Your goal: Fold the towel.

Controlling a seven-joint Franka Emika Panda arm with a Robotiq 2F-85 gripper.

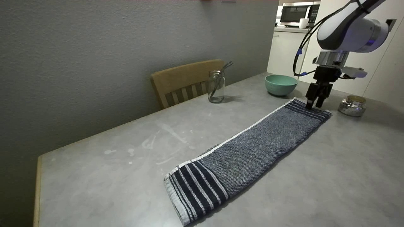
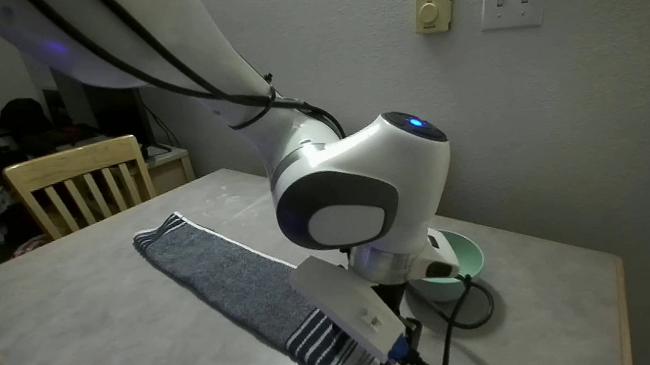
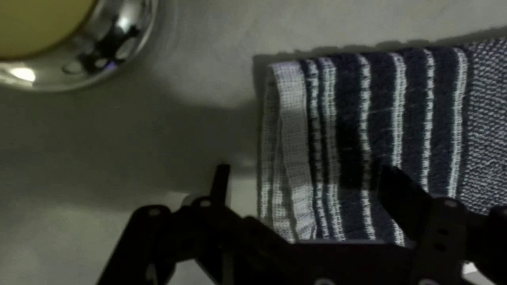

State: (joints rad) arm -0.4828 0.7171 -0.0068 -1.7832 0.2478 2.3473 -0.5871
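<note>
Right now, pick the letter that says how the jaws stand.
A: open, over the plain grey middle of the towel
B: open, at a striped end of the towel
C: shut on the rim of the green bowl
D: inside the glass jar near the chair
B: the wrist view shows the jaws parted, one over the striped end of the towel, the other past its short edge, over the table.

Dim, greyish light over the table (image 2: 100, 337).
Glare pools beside the towel (image 2: 230, 276) in an exterior view; much beyond the wooden chair (image 2: 76, 155) is murky, nearly black. In the wrist view, the gripper (image 3: 305, 168) is a dark silhouette, soft shadow dulls the table, and the silvery jar (image 3: 115, 47) throws hard glints.
</note>
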